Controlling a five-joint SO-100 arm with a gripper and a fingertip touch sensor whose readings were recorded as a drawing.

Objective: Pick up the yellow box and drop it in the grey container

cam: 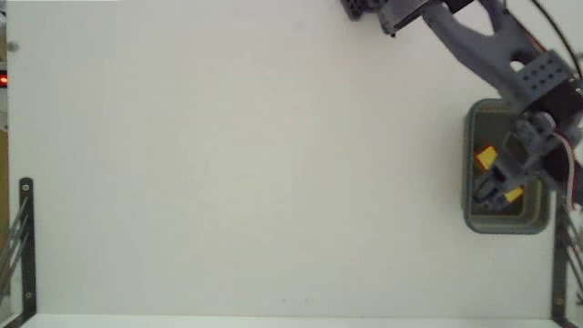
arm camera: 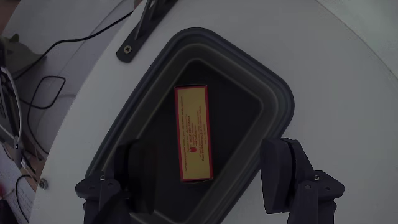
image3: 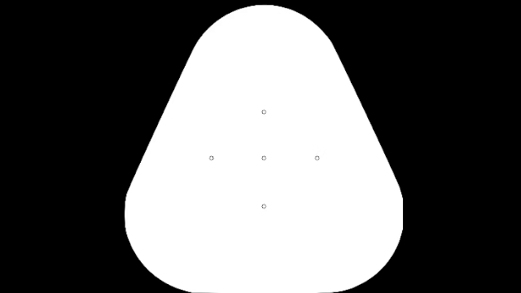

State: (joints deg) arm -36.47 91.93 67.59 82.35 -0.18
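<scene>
1. The yellow box (arm camera: pixel 193 132) lay flat on the floor of the grey container (arm camera: pixel 273 93), centre of the wrist view, long side running top to bottom.
2. The gripper (arm camera: pixel 202 171) hung above the tub w/ fingers (arm camera: pixel 278 171) spread wide, one each side of the box at lower frame, holding nothing.
3. In the fixed view, the container (cam: pixel 474 164) sat at mid-right on the white table (cam: pixel 228 182); arm (cam: pixel 492 50) reached in from upper right, partly covering the box (cam: pixel 486 157).
4. Black bracket (arm camera: pixel 140 28) & cables (arm camera: pixel 43 81) showed upper left in the wrist view.
</scene>
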